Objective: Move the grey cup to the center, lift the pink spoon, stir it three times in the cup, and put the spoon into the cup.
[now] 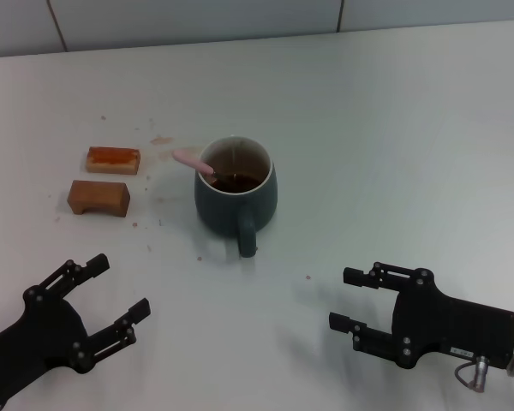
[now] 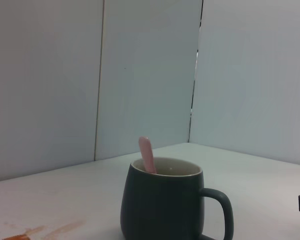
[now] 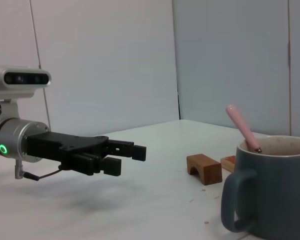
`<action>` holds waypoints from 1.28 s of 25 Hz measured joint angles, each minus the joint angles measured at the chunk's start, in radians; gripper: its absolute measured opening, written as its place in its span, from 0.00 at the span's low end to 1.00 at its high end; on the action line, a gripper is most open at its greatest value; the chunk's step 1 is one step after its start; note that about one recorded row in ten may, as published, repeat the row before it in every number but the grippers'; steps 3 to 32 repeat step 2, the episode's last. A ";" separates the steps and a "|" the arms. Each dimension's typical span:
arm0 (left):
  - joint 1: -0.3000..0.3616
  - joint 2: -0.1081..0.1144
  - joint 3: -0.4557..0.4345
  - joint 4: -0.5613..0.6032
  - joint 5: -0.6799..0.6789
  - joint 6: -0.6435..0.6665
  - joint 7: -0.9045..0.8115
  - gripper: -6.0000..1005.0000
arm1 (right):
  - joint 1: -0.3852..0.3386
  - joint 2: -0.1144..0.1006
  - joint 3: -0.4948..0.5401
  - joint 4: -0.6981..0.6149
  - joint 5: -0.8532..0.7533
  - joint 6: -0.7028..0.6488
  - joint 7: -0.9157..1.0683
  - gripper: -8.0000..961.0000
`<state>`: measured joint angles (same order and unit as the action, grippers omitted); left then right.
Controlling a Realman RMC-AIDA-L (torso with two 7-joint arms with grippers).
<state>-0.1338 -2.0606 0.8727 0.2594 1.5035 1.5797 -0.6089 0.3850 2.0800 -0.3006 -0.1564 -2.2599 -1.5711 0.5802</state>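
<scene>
While pink spoon (image 1: 193, 161) rests — grey cup (image 1: 236, 199).

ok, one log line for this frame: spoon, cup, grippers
pink spoon: in grey cup, handle leaning on rim | left gripper: open, clear | right gripper: open, clear

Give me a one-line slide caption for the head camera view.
Pink spoon resting in the grey cup, both open hands, left hand and right hand, hovering nearby beside two brown blocks.
</scene>
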 joint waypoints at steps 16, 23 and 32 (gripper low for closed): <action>0.000 0.001 0.000 0.000 0.000 0.000 -0.003 0.84 | 0.000 0.000 0.000 0.000 0.000 -0.001 0.000 0.65; 0.000 0.001 0.000 0.000 0.000 0.000 -0.003 0.84 | 0.000 0.000 0.000 0.000 0.000 -0.001 0.000 0.65; 0.000 0.001 0.000 0.000 0.000 0.000 -0.003 0.84 | 0.000 0.000 0.000 0.000 0.000 -0.001 0.000 0.65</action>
